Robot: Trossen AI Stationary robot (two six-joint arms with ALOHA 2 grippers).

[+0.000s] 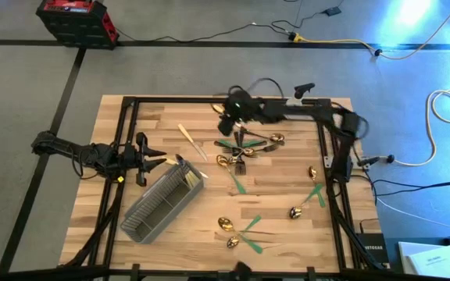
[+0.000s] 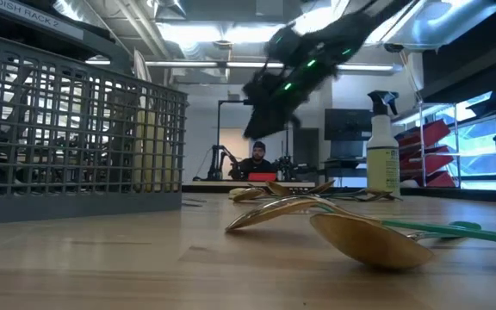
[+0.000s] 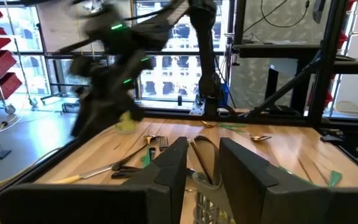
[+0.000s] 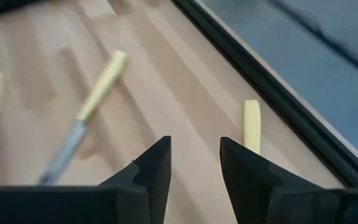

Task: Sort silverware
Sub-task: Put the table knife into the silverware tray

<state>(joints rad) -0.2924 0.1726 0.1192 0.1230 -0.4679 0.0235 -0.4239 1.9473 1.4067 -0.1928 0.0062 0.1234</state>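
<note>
The silverware lies scattered on the wooden table (image 1: pixel 287 242). A cream-handled knife (image 1: pixel 191 140) lies far left, a heap of gold heads and green or dark handles (image 1: pixel 244 148) in the middle, and loose gold spoons (image 1: pixel 225 225) near the front. My right gripper (image 1: pixel 226 125) hovers open above the far middle, slanting down. Below it are a cream-handled knife (image 4: pixel 86 118) and another cream handle (image 4: pixel 251 124) by the black rail. My left gripper (image 1: pixel 158 160) stands open and level at the left, just short of the grey mesh caddy (image 1: pixel 162 204).
A black frame rail (image 4: pixel 260 68) runs along the table's far edge and sides. A yellow-green spray bottle (image 2: pixel 383 146) stands at the far side in the low view. A person (image 2: pixel 257 159) sits in the room behind. Bare wood lies at the near right.
</note>
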